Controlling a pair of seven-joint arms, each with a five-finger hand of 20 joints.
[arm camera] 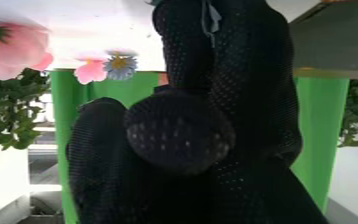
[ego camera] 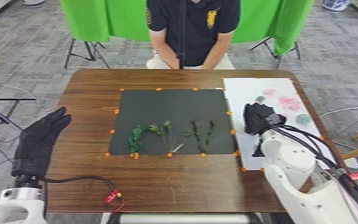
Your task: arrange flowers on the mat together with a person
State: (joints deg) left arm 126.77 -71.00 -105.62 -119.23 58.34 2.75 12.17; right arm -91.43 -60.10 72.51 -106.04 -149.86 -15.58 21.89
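- The left hand (ego camera: 46,135) is at the left of the head view, near the left edge of the brown wooden table (ego camera: 87,187); its fingers are straight and close together, pointing toward the top of the frame.
- The right hand (ego camera: 260,116) is right of centre in that view, over the white mat (ego camera: 244,89).
- In the right wrist view, two long fingers of the right hand lie straight and pressed together, with a blunt tip in front and another finger apart from them. A thin pale strip shows between the two; whether it is pinched cannot be told.
- The dark mat (ego camera: 171,105) lies at the centre of the frame, small orange markers along its edges.
- On its lower left are a curling leafy green sprig (ego camera: 136,139) and, beside it, a thinner stem (ego camera: 168,134); two more upright green stems (ego camera: 198,132) stand side by side right of those.
- A small white piece (ego camera: 178,148) lies by the lower edge of the dark mat.
- On the white mat, near the right hand, are pink flowers (ego camera: 290,103), a blue-grey flower (ego camera: 261,99) and a pale green flower (ego camera: 303,119).
- A green cloth (ego camera: 95,20) hangs across the top of the frame.
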